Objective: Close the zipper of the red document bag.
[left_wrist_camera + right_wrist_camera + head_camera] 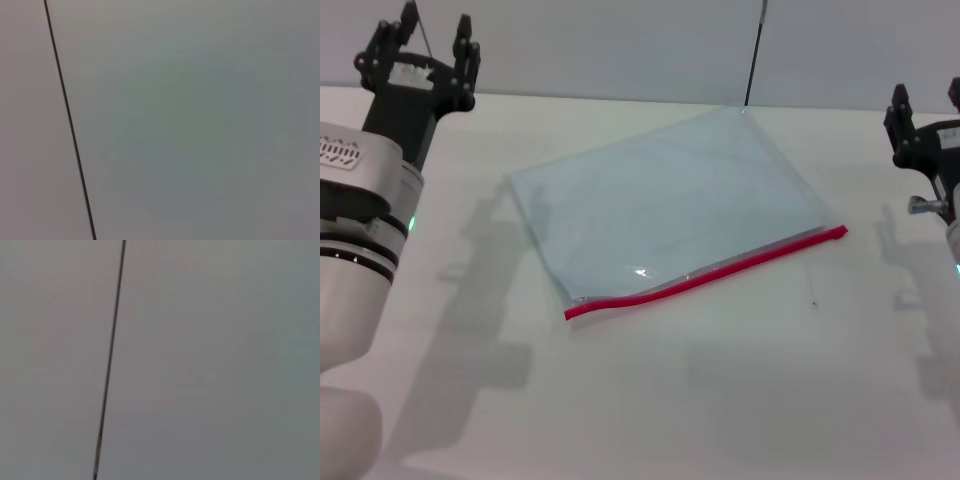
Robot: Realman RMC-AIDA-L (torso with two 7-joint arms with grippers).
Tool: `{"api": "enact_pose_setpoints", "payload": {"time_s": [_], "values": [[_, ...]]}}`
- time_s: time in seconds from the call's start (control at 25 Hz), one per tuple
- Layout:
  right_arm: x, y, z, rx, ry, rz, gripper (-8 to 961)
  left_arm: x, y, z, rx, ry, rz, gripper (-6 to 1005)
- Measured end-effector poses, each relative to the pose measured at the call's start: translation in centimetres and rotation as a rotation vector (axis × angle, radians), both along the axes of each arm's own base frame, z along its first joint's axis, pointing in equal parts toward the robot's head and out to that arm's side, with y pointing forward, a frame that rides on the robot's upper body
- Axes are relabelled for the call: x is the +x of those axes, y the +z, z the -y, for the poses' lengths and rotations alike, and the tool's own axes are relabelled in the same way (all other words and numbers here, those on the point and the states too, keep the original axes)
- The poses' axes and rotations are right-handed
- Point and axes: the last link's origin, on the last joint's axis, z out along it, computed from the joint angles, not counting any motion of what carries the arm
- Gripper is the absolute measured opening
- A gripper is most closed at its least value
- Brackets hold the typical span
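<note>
The red document bag (665, 205) lies flat and slanted in the middle of the white table, a translucent pale blue pouch. Its zipper (710, 274) is a thin red strip along the near long edge, running from the near left corner to the right corner. My left gripper (424, 42) is raised at the far left, well away from the bag, fingers spread open and empty. At the right edge of the head view my right gripper (926, 102) is also held up, apart from the bag, open with nothing in it. Both wrist views show only a plain wall.
The white table (740, 390) stretches around the bag. A grey wall with a dark vertical seam (754, 50) stands behind it. My left arm's white casing (350, 230) fills the left side of the head view.
</note>
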Motion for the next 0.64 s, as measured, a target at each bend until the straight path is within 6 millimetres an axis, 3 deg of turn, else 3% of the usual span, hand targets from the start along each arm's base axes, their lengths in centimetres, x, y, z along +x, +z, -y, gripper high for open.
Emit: {"api": "enact_pose_setpoints", "payload": {"time_s": [0.28,0.64], "values": [[1.1,-0.2,0.4,-0.015,-0.034,-0.038,618,-1.2,-0.9,0.0,-0.034,0.057,0.005,540],[1.1,-0.5,0.5,-0.027,-0.034,-0.035,618,-1.3,-1.3,0.0,-0.046,0.059,-0.003,540]]}}
